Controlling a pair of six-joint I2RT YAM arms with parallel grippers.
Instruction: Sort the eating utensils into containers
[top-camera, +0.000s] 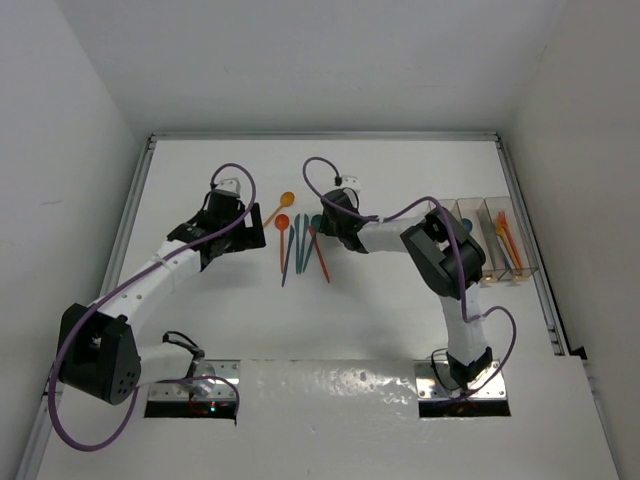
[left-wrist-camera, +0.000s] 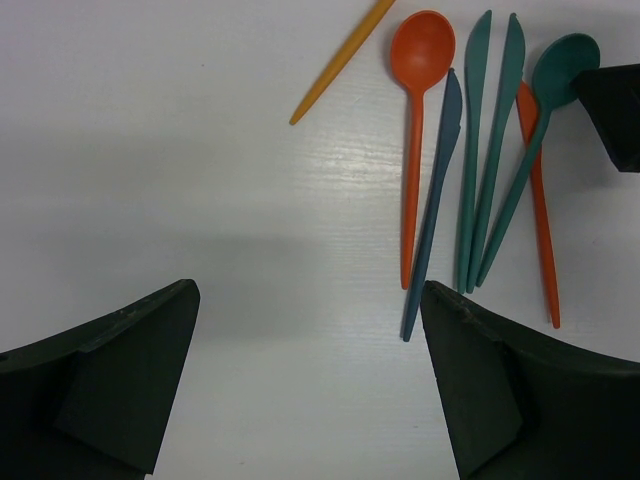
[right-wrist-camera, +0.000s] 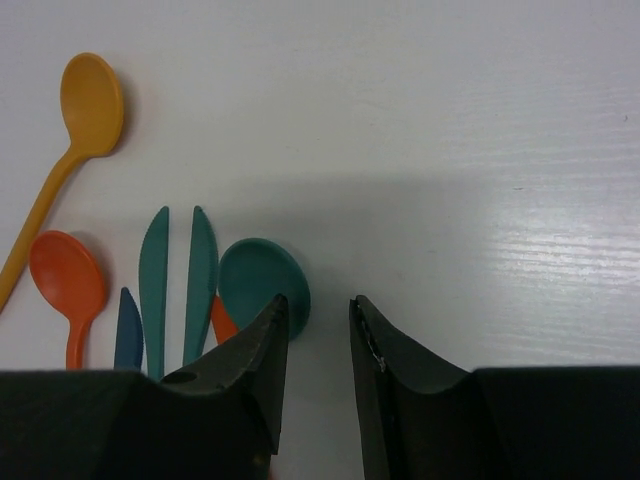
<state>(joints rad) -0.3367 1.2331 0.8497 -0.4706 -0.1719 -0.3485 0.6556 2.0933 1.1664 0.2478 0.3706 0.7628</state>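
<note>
black fingers (right-wrist-camera: 240, 400) of the right gripper (right-wrist-camera: 318, 300) fill the foot of the right wrist view, tips a narrow gap apart with bare table (right-wrist-camera: 450, 120) and the edge of the teal spoon's bowl showing between them, so i judge nothing is held. the finger nearer the pile overlaps the rim of the teal spoon (right-wrist-camera: 262, 280). a squeeze from here could pinch air, skid that slick, shallow round bowl into the orange piece (right-wrist-camera: 222, 318) and teal knives (right-wrist-camera: 153, 270) just beside it, or catch two at once. all are thin, smooth plastic with flat tapering shapes. an orange spoon (right-wrist-camera: 68, 275), blue knife (right-wrist-camera: 128, 325) and yellow-orange spoon (right-wrist-camera: 90, 100) lie beyond. the left gripper (left-wrist-camera: 308, 290) hangs wide apart and empty near the pile. the clear, straight-walled containers (top-camera: 482, 240) sit well apart to the right, orange pieces in the outer one.
</note>
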